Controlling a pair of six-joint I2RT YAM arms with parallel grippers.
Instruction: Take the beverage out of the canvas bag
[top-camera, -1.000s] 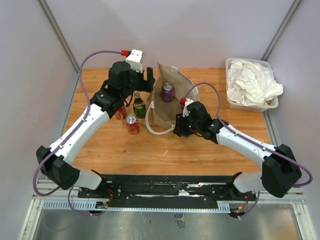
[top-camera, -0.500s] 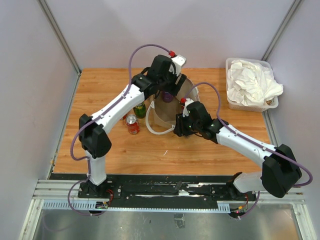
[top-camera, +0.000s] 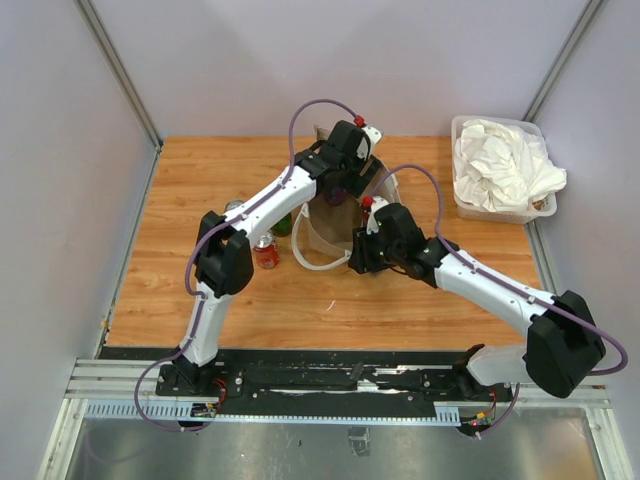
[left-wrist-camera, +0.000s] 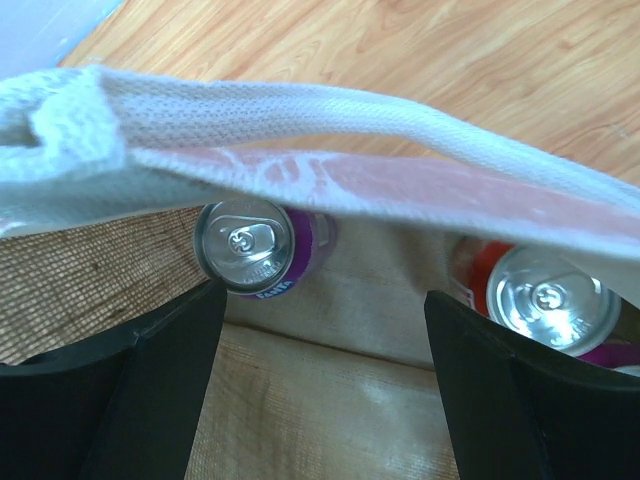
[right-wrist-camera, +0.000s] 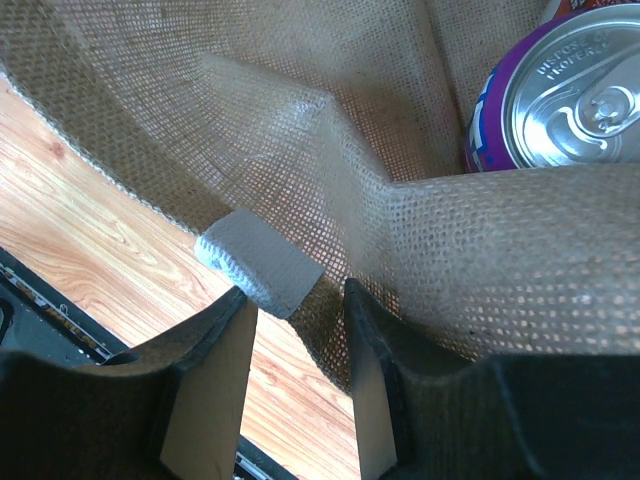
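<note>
— Looking for the can (left-wrist-camera: 255, 245): where is it?
— Left of centre in the left wrist view, inside the bag (right-wrist-camera: 300, 130). Left gripper (left-wrist-camera: 325, 292) gapes above it; right gripper (right-wrist-camera: 297, 300) straddles the soft rim. It's probably rigid and slick: grip its sides.

Clear bin (top-camera: 490, 213) at far-right corner of table (top-camera: 190, 180), packed w/ crumpled white cloth (top-camera: 505, 165). Red can (top-camera: 265, 252) upright, left of centre. Green bottle (top-camera: 282, 222) just behind it, partly hidden. Metal rail (top-camera: 330, 405) along near edge.
</note>
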